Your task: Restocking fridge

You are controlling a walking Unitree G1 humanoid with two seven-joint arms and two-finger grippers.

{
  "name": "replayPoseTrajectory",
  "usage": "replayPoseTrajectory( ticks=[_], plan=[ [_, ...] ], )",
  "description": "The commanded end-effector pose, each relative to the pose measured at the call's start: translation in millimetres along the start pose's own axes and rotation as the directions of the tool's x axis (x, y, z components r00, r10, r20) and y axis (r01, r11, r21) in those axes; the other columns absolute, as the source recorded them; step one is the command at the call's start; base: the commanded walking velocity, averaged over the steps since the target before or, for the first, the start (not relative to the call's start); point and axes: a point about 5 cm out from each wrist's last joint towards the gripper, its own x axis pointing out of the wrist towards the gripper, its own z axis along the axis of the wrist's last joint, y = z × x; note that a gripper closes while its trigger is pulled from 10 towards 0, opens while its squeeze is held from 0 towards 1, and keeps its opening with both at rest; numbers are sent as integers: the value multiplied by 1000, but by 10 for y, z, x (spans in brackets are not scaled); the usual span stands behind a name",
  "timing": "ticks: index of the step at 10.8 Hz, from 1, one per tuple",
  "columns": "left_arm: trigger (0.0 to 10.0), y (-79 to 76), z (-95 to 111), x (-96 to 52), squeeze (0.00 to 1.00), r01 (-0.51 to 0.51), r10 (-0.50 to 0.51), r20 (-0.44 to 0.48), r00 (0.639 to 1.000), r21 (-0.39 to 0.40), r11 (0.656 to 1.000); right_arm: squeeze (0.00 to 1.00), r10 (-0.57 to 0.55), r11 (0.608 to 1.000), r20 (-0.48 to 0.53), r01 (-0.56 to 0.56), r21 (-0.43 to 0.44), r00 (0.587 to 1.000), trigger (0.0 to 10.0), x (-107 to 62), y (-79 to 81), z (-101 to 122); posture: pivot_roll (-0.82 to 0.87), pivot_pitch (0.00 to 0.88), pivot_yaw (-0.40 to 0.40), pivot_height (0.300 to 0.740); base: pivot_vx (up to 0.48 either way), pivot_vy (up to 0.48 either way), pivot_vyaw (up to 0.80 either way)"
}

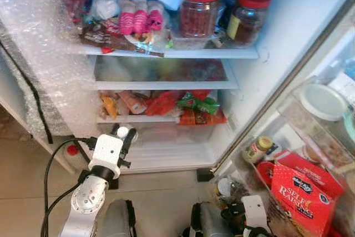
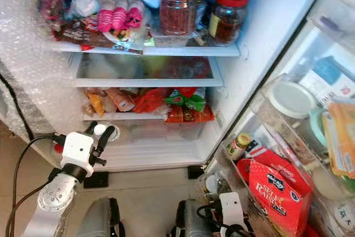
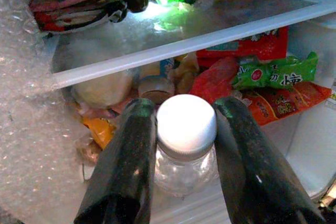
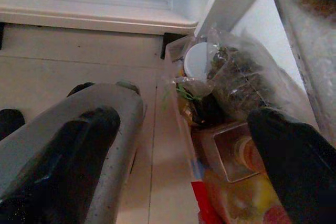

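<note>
Clear glossy plastic bottle [image 3: 185, 169] with smooth white cap [image 3: 186, 124], crinkly bubble wrap [image 1: 34, 54], glossy foil snack packets [image 3: 273, 72]

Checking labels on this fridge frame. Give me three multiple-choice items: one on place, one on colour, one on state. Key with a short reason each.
1. Where is the red self-raising flour box?
A. top fridge shelf
B. door rack on the robot's right
C. floor

2. What colour are the lids of the two jars on the upper shelf?
A. red
B. green
C. white

3. What is the left gripper doing?
A. hanging idle with nothing in it
B. shut on a green packet
C. shut on a white-capped bottle

Key:
1 B: the box stands in the open door's rack, right of the fridge body.
2 A: both jars carry red lids.
3 C: in the left wrist view the jaws sit against both sides of the bottle's white cap.
</note>
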Motion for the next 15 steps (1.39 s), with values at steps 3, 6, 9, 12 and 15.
replayPoseTrajectory(
  ticks=[3,6,9,12,15],
  plan=[
    [10000,-14,-17,8,0,-1,2,-15,1000,13,1000,0,12,1000,-189,-7,24,982,10000,-162,67,-469,-112,209,-62,585,0,0,0],
    [10000,-5,-5,21,0,-6,6,-9,1000,14,1000,0,10,1000,-190,-7,16,982,10000,-164,67,-471,-111,202,-61,585,0,0,0],
    [10000,4,73,37,0,-20,20,33,999,16,1000,0,14,1000,-187,-10,22,982,10000,-165,71,-473,-110,194,-59,585,0,0,0],
    [10000,46,195,105,0,-42,39,80,996,27,999,0,19,1000,-181,-16,17,983,10000,-163,70,-463,-110,202,-62,585,0,0,0],
    [10000,53,181,123,0,-44,42,72,996,25,999,0,21,1000,-175,-18,18,984,10000,-158,68,-452,-109,210,-65,585,0,0,604]
  ],
)
